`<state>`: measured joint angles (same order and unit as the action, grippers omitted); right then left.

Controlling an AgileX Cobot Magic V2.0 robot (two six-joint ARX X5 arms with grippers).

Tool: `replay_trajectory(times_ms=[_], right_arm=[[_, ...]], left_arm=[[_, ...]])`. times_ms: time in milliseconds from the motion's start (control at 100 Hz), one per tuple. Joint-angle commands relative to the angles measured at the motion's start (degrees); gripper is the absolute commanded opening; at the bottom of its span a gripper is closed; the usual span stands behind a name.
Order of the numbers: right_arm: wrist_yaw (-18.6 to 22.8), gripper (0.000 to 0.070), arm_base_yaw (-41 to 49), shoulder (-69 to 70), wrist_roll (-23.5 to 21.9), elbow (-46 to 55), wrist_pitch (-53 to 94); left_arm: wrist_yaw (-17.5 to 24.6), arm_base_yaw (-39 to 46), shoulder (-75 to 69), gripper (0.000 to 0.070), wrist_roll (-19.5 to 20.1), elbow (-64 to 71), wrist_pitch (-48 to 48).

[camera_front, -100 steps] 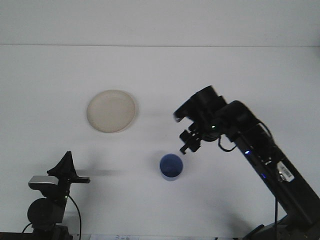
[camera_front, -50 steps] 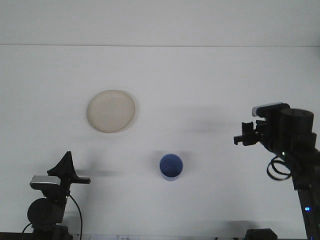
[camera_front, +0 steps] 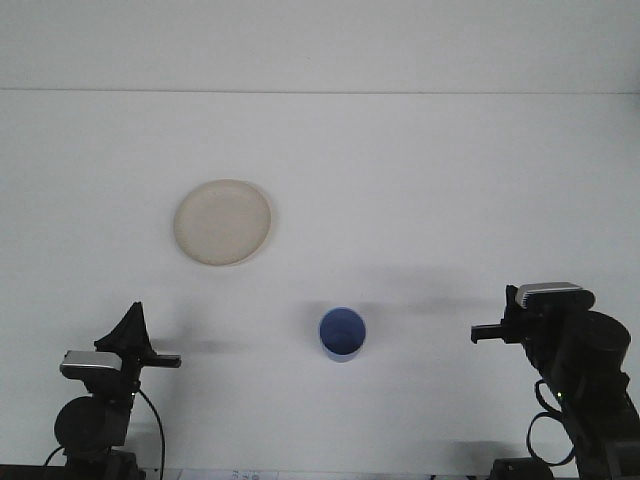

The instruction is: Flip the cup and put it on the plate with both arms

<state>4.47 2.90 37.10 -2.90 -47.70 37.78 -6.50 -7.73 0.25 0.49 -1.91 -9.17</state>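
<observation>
A blue cup (camera_front: pixel 342 333) stands on the white table with its mouth facing up, at the lower middle of the front view. Nothing touches it. A round cream plate (camera_front: pixel 222 222) lies flat to the upper left of the cup, with nothing on it. My left gripper (camera_front: pixel 133 338) is low at the bottom left, well left of the cup. Far to the cup's right, at the bottom right, my right gripper (camera_front: pixel 487 333) points left toward the cup.
The white table (camera_front: pixel 400 180) runs back to a pale wall. Dark arm bases and cables sit at both bottom corners.
My right arm has pulled back from just beside the cup to the bottom right, away from it. The cup, the plate and the left arm have stayed in place.
</observation>
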Motion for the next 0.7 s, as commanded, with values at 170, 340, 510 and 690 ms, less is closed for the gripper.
replay_trajectory(times_ms=[170,340,510,690], right_arm=[[-0.04,0.0,0.02,0.59,-0.83,-0.5,-1.38],[0.0,0.0,0.04,0.9,-1.88,-0.5,-1.73],[0.02,0.0,0.07,1.64,-1.88,-0.5,-1.75],[0.02,0.0,0.04,1.9,-1.88,-0.5,-1.75]], left_arm=[[0.17,-0.17,1.03,0.0012,-5.18,-6.27,3.52],[0.17,-0.22,10.43,0.0012,-7.89,-21.81,14.32],[2.45,-0.22,27.3,0.0012,-7.58,-41.97,29.4],[4.59,-0.48,45.42,0.0012,-2.86,-61.35,47.65]])
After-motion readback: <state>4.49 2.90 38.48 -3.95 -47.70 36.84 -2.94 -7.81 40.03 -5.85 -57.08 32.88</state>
